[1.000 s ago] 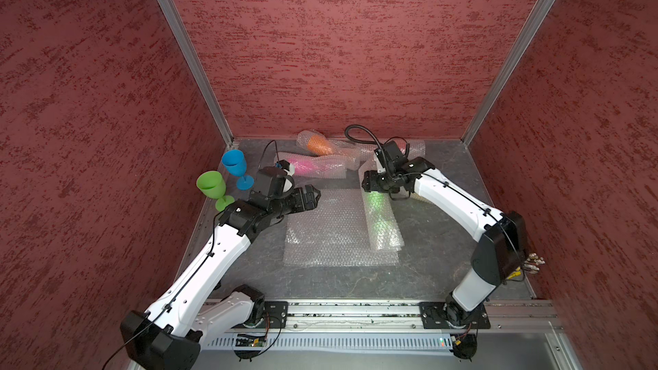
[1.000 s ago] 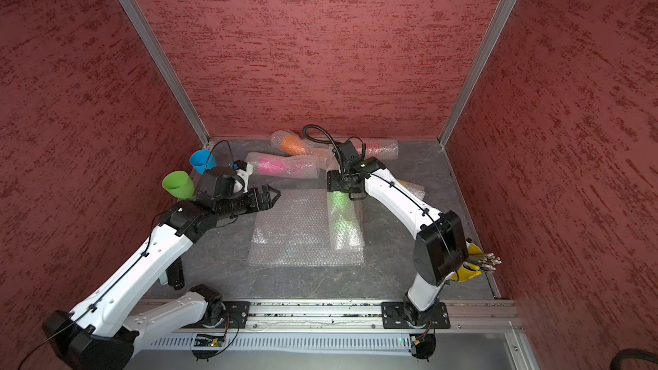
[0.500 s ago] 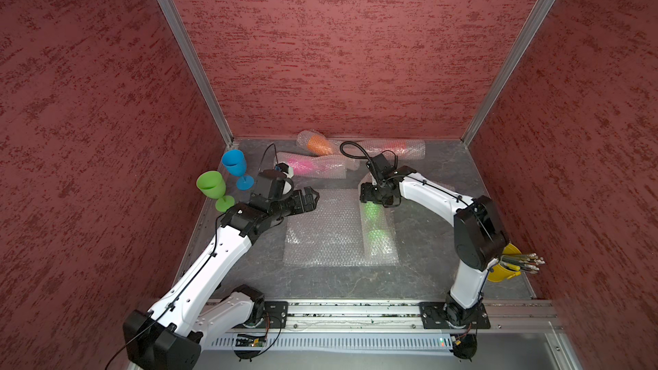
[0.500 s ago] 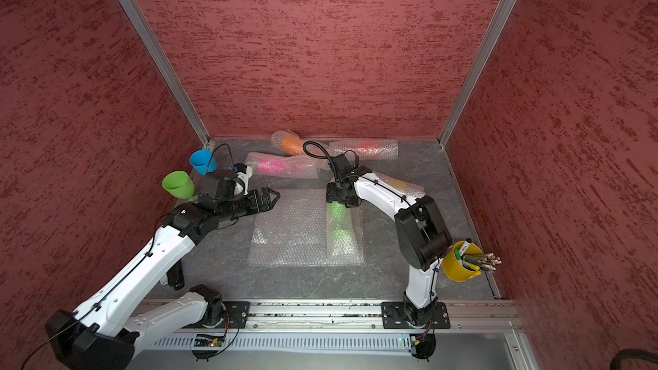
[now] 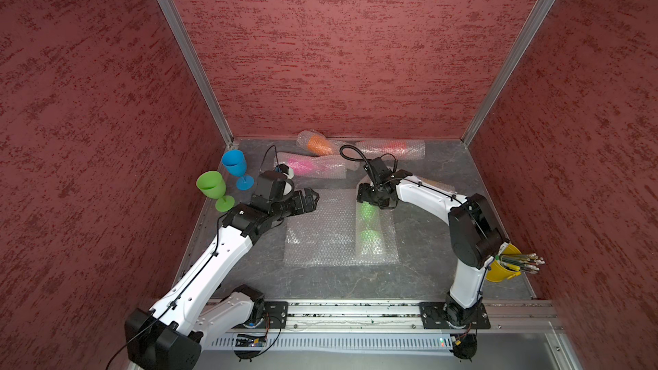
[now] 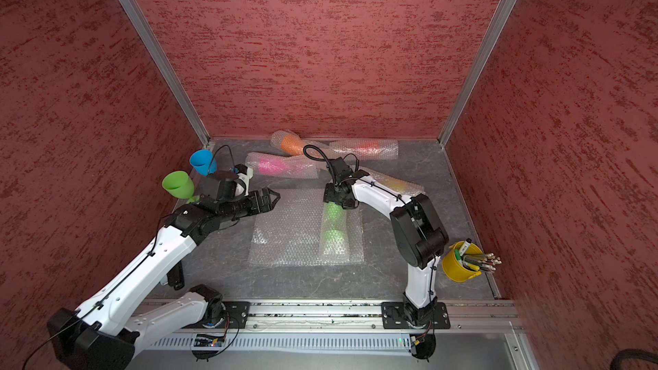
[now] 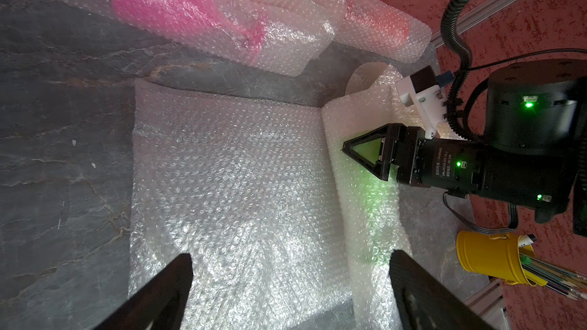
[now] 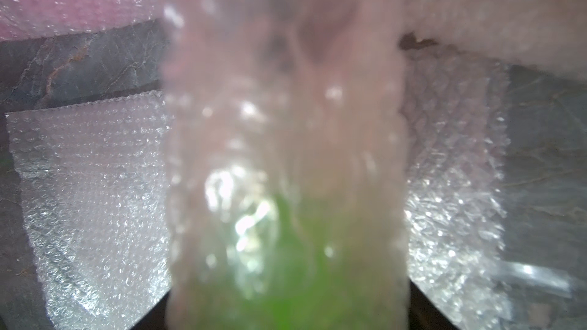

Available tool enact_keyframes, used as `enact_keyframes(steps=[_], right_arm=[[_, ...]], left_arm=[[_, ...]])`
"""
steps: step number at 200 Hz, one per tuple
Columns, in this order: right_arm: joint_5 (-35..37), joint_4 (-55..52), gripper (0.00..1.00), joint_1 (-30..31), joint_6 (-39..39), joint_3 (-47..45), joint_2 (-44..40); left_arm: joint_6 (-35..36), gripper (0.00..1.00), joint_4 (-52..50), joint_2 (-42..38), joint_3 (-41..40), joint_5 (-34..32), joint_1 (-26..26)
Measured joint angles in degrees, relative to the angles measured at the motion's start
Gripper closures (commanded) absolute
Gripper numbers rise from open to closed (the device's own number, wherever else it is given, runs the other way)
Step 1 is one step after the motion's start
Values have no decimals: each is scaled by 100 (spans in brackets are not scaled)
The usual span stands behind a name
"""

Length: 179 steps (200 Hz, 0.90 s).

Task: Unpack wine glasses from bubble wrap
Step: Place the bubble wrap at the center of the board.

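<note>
right jaws pinch the far end of the bubble wrap roll [image 5: 374, 248] holding a green goblet [image 5: 368, 212], lying on a flat sheet [image 5: 320, 233] on the desk [image 5: 427, 279]; left jaws spread wide, empty, over that sheet's far left corner

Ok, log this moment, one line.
left end effector open, by flat sheet | right end effector gripping green-goblet roll | unwrapped: blue goblet, green goblet

White lettering on the right arm's black wrist motor [image 7: 444, 166] reads "DAMIAO"; smaller lines are illegible.
</note>
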Motion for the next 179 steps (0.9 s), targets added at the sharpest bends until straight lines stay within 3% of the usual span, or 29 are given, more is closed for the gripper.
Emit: enact_keyframes(steps=[80,105,137,179], right_arm=[[55,181,26,551,321,376,221],[33,367,19,573,385,376,378],[-254,741,2,577,446,313,398],[-833,1464,2,577,461,-262,-367]], left_arm=[[-9,3,7,57,-85,-96,35],[-4,3,7,57,-98,-103,35],[4,2,7,66,-98,-103,42],[7,1,7,66,-98,-118,46]])
